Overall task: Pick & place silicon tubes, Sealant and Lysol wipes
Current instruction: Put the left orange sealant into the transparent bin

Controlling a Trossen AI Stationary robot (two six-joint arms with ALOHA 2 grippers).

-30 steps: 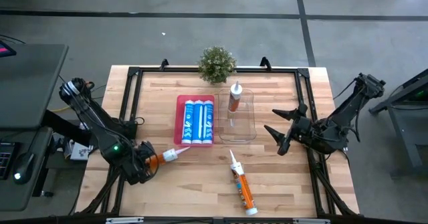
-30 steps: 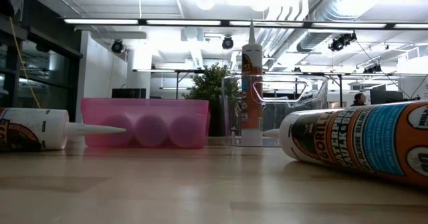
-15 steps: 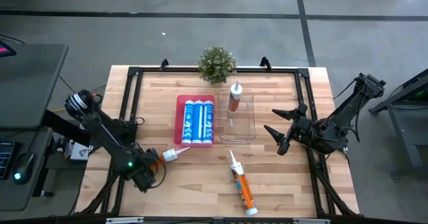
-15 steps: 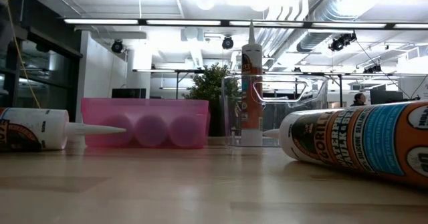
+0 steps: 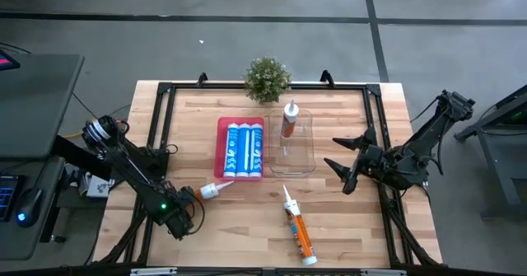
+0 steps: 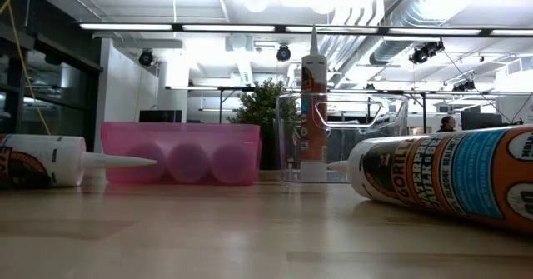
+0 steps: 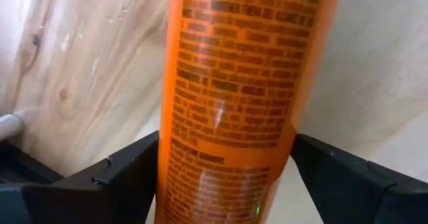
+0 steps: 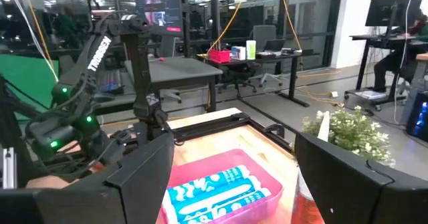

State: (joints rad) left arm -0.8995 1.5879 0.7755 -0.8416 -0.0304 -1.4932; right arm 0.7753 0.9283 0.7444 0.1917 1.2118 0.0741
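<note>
Left gripper (image 7: 221, 177) fingers spread — orange sealant tube (image 7: 234, 97) lies between them, unclamped. Right gripper (image 5: 339, 170) open, hovering well apart.

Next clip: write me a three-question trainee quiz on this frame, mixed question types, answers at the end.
1. True or false: the sealant tube in the clear container stands upright.
2. How many blue tubes lie in the pink tray?
3. The left claw is: A) open around an orange tube lying on the table; B) raised above the plant; C) inside the pink tray.

Key: 1 true; 2 three; 3 A.
</note>
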